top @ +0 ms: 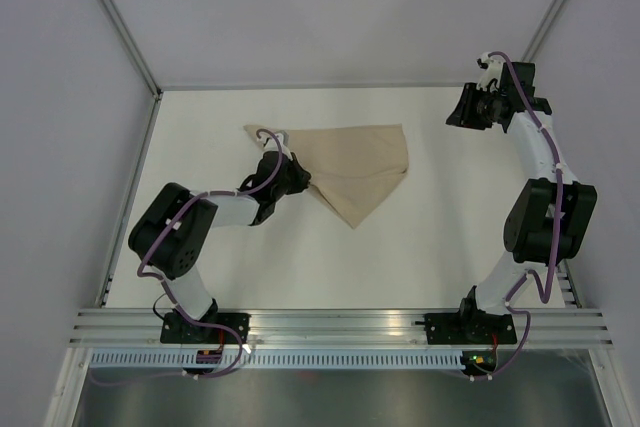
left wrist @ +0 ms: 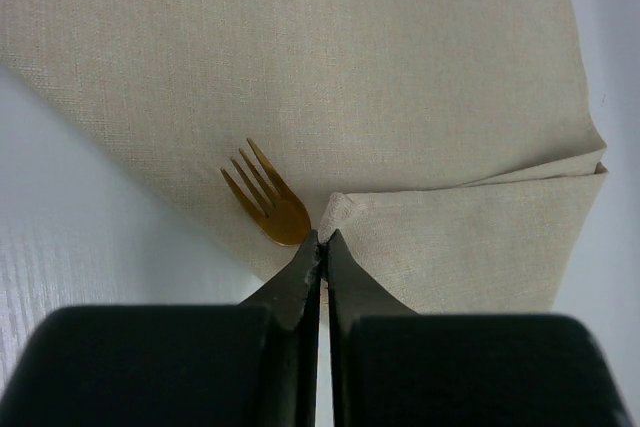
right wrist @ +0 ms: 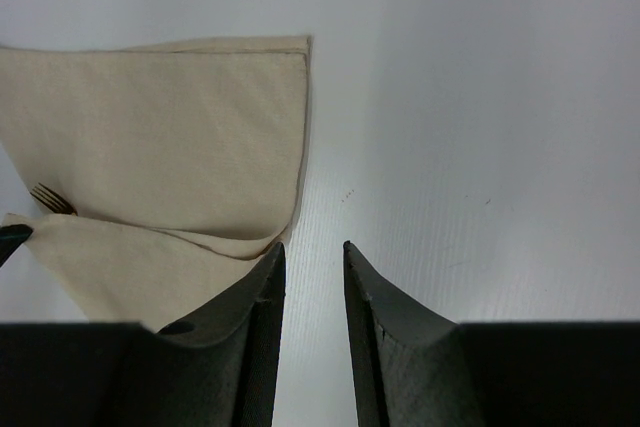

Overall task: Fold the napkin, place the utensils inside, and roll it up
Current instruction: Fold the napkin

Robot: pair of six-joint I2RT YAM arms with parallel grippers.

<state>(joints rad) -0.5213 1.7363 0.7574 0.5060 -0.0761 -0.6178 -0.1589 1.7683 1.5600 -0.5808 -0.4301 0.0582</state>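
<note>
- Your left gripper is closed, its two dark fingers pressed tip to tip. They appear to be nipping the corner of a folded flap of the napkin.
- Just left of those tips lies a small golden fork, tines pointing away from the wrist. Only the tines and neck show; the handle is hidden under the flap.
- The napkin is beige cloth lying on the white table, folded into a rough triangle. Seen from above, it sits near the centre, with the left gripper at its left edge.
- Your right gripper stands partly open with nothing between the fingers. It is over bare table, well apart from the napkin's right edge.
- Expect the cloth to be light, soft and limp. It will likely sag and drag wherever it is not held, and a thin pinch can slip out.
- Take hold at a corner or a folded edge, catching all the layers, not the flat middle.
- The fork looks stiff, thin and smooth, so judge it likely to slide or roll inside the cloth when the flap moves.
</note>
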